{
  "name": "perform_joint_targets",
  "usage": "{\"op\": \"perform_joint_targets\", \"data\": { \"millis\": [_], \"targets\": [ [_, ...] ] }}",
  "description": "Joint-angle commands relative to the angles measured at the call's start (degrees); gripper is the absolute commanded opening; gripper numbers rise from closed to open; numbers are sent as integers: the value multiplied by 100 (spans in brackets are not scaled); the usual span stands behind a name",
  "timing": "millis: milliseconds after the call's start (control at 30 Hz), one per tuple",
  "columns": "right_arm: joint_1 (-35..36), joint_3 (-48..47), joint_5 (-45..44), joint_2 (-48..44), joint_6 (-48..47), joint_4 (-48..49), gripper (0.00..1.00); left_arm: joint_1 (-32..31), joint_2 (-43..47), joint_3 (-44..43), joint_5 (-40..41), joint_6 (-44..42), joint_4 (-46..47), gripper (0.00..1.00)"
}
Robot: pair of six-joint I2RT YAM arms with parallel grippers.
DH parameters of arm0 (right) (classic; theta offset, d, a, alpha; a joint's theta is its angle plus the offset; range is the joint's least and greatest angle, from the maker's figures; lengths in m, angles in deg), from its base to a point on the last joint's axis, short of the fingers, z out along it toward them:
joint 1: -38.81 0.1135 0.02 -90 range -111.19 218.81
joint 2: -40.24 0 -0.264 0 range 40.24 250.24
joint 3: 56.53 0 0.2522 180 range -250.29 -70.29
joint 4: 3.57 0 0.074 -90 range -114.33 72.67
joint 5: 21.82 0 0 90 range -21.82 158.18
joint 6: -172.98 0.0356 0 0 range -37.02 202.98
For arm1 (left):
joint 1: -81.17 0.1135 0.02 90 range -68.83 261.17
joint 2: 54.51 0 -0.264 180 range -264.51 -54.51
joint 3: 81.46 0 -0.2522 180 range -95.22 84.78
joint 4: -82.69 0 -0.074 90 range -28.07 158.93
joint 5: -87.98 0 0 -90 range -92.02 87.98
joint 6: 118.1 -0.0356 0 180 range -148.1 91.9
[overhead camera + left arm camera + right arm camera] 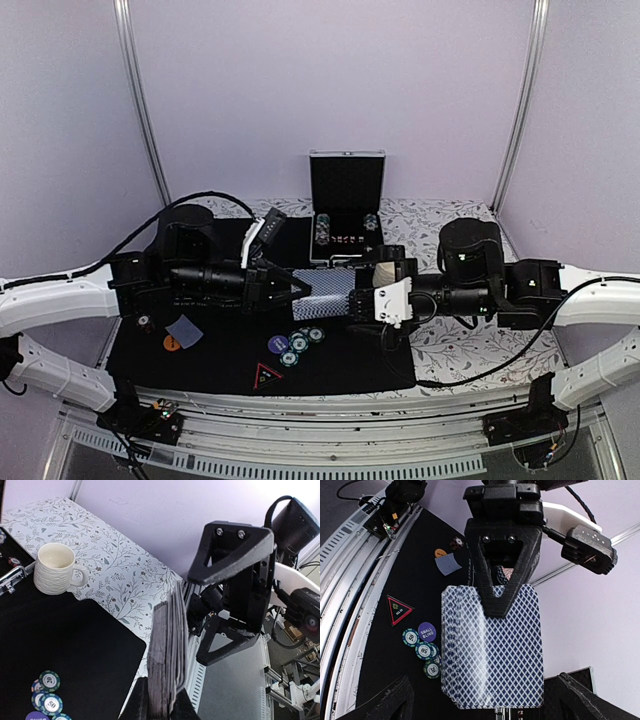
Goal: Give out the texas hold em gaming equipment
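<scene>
My left gripper (pixel 303 292) is shut on a deck of blue-backed playing cards (pixel 328 294) and holds it above the black mat. In the left wrist view the deck (pixel 169 650) stands edge-on between the fingers of that gripper (pixel 161 696). My right gripper (pixel 358 296) faces the deck, open. In the right wrist view the deck (pixel 492 650) sits between its wide-apart fingers (pixel 387 702), untouched. Green-and-white chips (pixel 302 344) and a purple button (pixel 278 344) lie below the deck. An orange button (pixel 172 342), a black button (pixel 145 322) and a loose card (pixel 186 329) lie at the left.
An open metal case (pixel 347 190) with chips stands at the back of the mat (pixel 340 370). A cream mug (pixel 54 569) stands on the patterned cloth next to the case. A red-edged triangular marker (pixel 267 376) lies near the front edge.
</scene>
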Motion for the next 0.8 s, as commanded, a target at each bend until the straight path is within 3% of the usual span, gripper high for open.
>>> {"op": "perform_joint_targets", "data": {
  "millis": [0,267,500,667,767],
  "targets": [
    [40,-64,381,-130,62,234,99,-53,63,-219,76,-147,46,0],
    [58,-198,-828,501,-26,557,99,-54,44,-251,26,-96,74,0],
    [143,-272,-374,724,-107,573,99,-53,54,-232,55,-78,93,0],
    [144,-394,-576,888,-30,617,100,-48,53,-216,50,-41,110,0],
    [143,-497,-636,1026,-49,454,88,-47,58,-221,42,5,145,0]
  ]
}}
